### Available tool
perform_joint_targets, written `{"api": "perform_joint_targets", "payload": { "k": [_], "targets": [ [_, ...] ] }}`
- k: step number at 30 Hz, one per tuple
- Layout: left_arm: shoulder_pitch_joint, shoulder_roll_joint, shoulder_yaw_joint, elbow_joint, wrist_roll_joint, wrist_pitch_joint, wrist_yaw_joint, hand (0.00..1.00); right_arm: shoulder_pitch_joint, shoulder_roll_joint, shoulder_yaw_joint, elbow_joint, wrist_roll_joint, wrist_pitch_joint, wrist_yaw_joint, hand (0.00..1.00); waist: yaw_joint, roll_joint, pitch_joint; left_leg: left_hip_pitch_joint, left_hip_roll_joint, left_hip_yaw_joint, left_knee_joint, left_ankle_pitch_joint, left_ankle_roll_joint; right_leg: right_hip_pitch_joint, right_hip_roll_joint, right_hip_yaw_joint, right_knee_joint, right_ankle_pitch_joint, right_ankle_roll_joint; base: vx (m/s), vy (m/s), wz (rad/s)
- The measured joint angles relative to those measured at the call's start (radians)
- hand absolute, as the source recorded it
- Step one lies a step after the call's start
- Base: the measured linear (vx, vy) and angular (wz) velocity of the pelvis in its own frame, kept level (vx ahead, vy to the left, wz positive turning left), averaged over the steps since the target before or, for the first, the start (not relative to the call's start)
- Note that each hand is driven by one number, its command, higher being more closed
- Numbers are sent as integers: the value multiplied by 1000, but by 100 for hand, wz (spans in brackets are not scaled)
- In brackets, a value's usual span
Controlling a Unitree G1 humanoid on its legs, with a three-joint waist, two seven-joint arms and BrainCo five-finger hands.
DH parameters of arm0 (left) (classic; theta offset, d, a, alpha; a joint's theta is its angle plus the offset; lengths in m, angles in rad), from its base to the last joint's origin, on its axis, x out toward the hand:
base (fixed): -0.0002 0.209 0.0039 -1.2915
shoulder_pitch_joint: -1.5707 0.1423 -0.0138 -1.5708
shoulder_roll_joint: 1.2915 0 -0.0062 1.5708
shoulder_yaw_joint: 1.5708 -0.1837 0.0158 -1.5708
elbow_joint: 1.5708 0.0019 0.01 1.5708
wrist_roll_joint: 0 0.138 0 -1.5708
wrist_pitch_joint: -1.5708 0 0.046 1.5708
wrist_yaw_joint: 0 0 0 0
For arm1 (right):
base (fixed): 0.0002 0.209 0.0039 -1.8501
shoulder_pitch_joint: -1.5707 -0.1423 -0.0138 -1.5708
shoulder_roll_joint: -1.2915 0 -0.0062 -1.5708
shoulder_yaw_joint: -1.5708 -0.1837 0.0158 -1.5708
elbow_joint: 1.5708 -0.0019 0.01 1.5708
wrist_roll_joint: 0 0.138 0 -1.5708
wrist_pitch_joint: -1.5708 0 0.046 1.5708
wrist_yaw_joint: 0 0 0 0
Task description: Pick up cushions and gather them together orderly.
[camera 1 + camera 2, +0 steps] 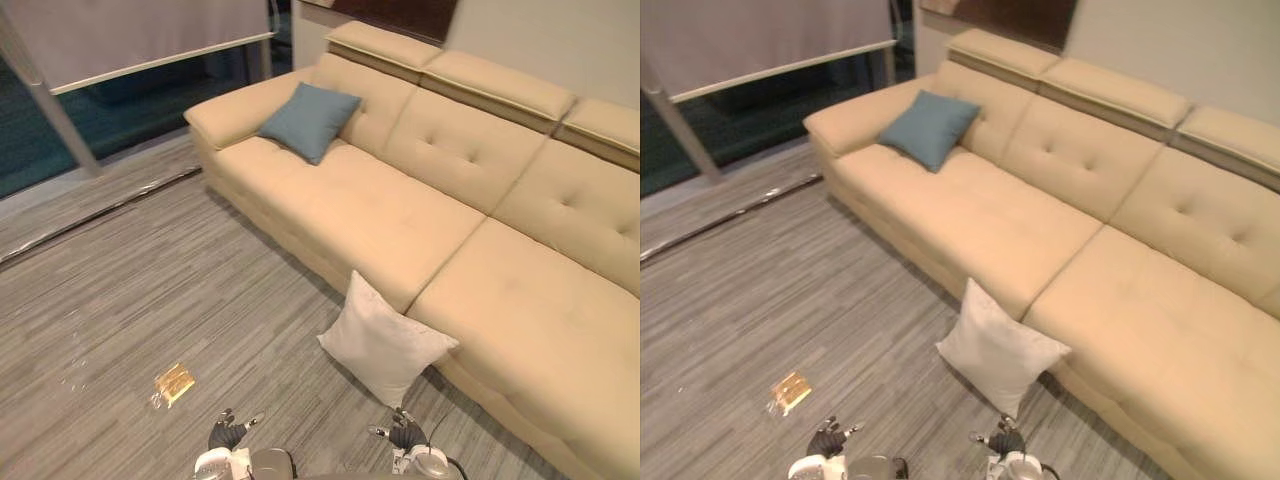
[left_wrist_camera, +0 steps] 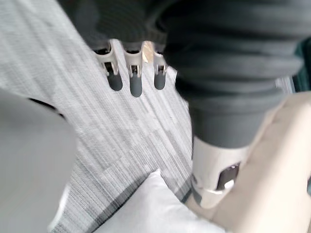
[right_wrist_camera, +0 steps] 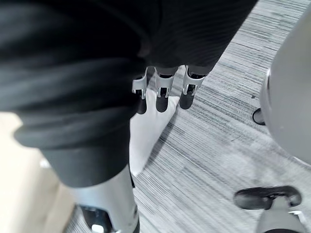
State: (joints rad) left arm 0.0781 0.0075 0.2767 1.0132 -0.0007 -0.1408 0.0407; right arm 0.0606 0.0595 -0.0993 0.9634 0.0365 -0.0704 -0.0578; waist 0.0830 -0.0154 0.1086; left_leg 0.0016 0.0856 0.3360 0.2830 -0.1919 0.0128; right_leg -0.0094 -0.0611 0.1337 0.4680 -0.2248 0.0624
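Note:
A white cushion [image 1: 385,343] stands on the floor, leaning against the front of the beige sofa [image 1: 440,230]. A blue-grey cushion [image 1: 308,118] rests on the sofa seat against the far left armrest. My left hand [image 1: 226,436] and right hand [image 1: 405,434] hang low at the near edge of the eye views, both empty with relaxed fingers [image 2: 135,77]. The right hand is just in front of the white cushion [image 3: 148,131], apart from it. The white cushion [image 2: 155,208] also shows past my left hand.
A small golden wrapper [image 1: 174,384] lies on the grey striped carpet to the left of my left hand. A metal floor rail [image 1: 100,212] and a glass wall with a blind run along the far left. The sofa spans the right side.

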Motion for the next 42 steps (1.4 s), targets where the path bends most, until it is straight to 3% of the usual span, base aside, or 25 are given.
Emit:
{"api": "perform_joint_targets", "payload": {
  "k": [3,4,5,7,8,12,14,15,18,19,21,23,24,25,26,29,31,33,36,38,40,42],
  "targets": [
    [2,2,-11,13,0,-1,-1,0,-5,0,28,-2,-26,-2,0,0,1,8,2,54,32,87,-43,-2,-4,-68,-46,-207,21,-1,-5,4,33,-108],
    [-1,11,-30,19,0,-1,-2,0,-6,-2,28,-2,-37,-4,0,0,-2,4,1,59,37,92,-65,-13,-20,-82,-58,-264,-32,17,-9,-14,-120,-105],
    [-11,32,-53,24,-1,0,-2,0,-26,-3,26,16,-37,-4,0,0,-2,-18,11,70,24,116,-99,-17,-44,-110,-68,-308,-156,58,-8,-9,-155,-78],
    [-25,46,-85,46,0,1,-3,0,-38,-18,27,19,-38,-7,0,0,-21,-23,17,73,18,91,-106,-18,-77,-103,-57,-331,-211,114,-30,41,-170,-34],
    [-27,54,-108,61,0,1,-4,0,-40,-31,26,34,-38,-10,-1,0,-32,-10,17,76,3,29,-125,4,-74,-91,-41,-335,-238,122,-35,93,-117,-23],
    [-39,29,-123,66,26,1,-5,0,-37,-75,-21,35,-37,-16,-3,0,-35,19,28,119,33,7,-172,22,-101,-61,9,-325,-248,104,-63,135,-123,-13],
    [-38,31,-115,57,40,1,-7,0,-26,-78,-24,33,-37,-16,-3,0,-35,10,34,113,64,2,-80,2,-123,-31,20,-334,-246,75,-73,140,-149,11],
    [-38,33,-101,42,39,0,-8,0,-16,-77,-26,30,-37,-18,-3,0,-35,3,35,59,93,-22,79,-24,-117,-7,25,-335,-245,56,-72,128,-154,6],
    [-17,1,-65,-4,39,0,-6,0,2,-91,-24,9,-36,-15,-4,0,-22,30,36,-103,199,-88,518,-22,-98,56,77,-290,-237,17,-101,178,-64,-31],
    [-15,-3,-60,-12,38,-1,-6,0,0,-92,-26,-4,-36,-13,-7,0,-21,41,35,-127,212,-104,570,-47,-92,76,80,-272,-232,2,-110,292,92,-60],
    [-13,-5,-60,-22,37,-1,-7,0,1,-91,-32,-5,-35,-10,-10,0,-20,38,35,-158,197,-89,525,-95,-87,86,69,-230,-241,0,-107,277,145,-72],
    [-13,0,-69,-22,37,-1,-7,0,0,-82,-55,-5,-34,-9,-13,0,-18,32,37,-176,154,-104,339,-105,-84,100,41,-194,-252,8,-83,267,191,-63],
    [-16,2,-71,-22,37,-3,-6,0,0,-80,-56,-5,-34,-8,-15,0,-18,28,40,-178,119,-127,206,-79,-89,110,19,-179,-261,5,-62,271,257,-35],
    [-19,4,-77,-20,37,-3,-5,0,2,-79,-56,-4,-34,-8,-19,0,-19,27,39,-171,84,-167,89,23,-108,115,5,-168,-268,-1,-37,260,266,-36],
    [-18,10,-79,-18,37,-5,-4,0,4,-76,-55,0,-34,-7,-22,0,-17,14,27,-148,53,-162,55,66,-99,118,-14,-151,-283,1,-19,263,255,-22],
    [-24,36,-92,-1,39,-6,-6,0,7,-22,-56,6,-35,-7,-19,0,-17,-26,2,-124,7,-103,-3,62,-66,122,-68,-154,-334,63,15,292,221,-22],
    [-28,40,-100,18,40,-4,-6,0,4,-9,-55,6,-35,-8,-18,0,-17,-26,2,-69,-2,-69,-31,51,-48,137,-81,-150,-326,99,28,187,165,-40],
    [-27,40,-104,25,48,-3,-7,0,3,-11,-55,7,-35,-8,-18,0,-17,-25,3,-4,-14,-36,-75,44,-37,124,-91,-141,-258,103,22,145,177,-49],
    [-28,43,-124,39,52,-2,-7,0,-1,-16,-54,-6,-35,-9,-19,0,-17,-14,7,52,-12,-2,-107,37,-25,3,-96,-125,-2,103,23,105,126,-40],
    [-28,49,-129,40,49,0,-5,0,-2,-15,-54,-7,-35,-10,-20,0,-19,-16,9,78,-11,11,-109,31,-16,-46,-104,-140,109,67,28,80,48,-15],
    [-27,50,-131,40,45,0,-4,0,-1,-16,-54,-6,-34,-13,-27,0,-19,-17,8,100,-9,-3,-121,28,-21,-55,-100,-196,85,19,13,58,-34,13],
    [-27,58,-137,40,34,-1,-2,0,1,-20,-54,-4,-31,-17,-35,0,-20,-36,0,79,-30,-38,-115,24,-35,-53,-96,-216,-15,37,1,25,-107,31]
  ]
}}
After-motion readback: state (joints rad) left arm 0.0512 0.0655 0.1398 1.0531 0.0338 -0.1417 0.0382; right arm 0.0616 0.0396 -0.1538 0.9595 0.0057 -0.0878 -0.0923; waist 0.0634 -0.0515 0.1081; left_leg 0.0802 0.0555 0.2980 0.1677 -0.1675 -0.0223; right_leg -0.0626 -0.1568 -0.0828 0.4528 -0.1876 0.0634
